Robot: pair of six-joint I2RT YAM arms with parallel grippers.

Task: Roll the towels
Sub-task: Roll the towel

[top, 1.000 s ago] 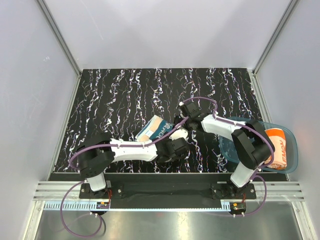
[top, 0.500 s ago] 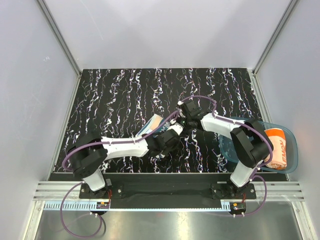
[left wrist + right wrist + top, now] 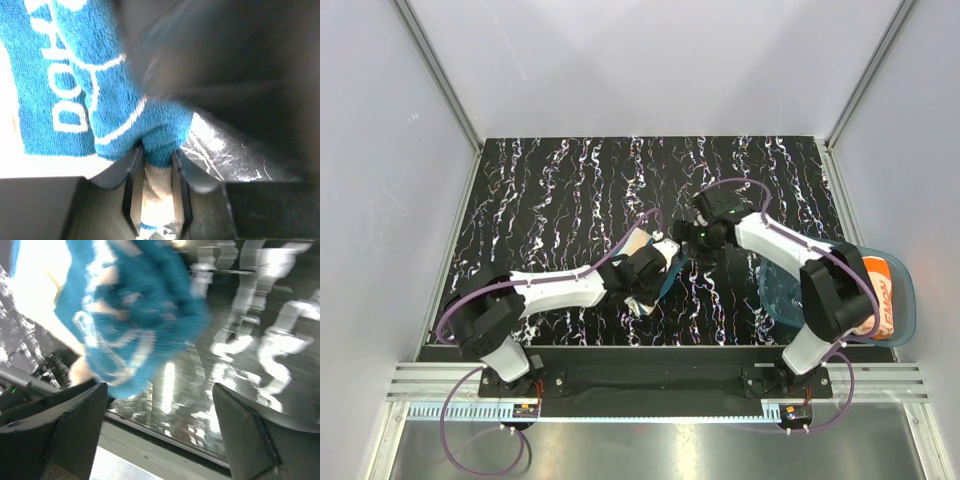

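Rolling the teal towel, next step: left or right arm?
Left. The left end effector is clamped on a fold of the teal towel; the right end effector stands open beside it, holding nothing.

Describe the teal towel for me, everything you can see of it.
The teal towel is a soft, looped terry cloth, teal with white swirls and lettering on one face, cream on the other. It is bunched up near the middle of the black marbled table. The left gripper has its jaws shut on a fold of it. The right gripper stands open beside the bundle, not gripping it.
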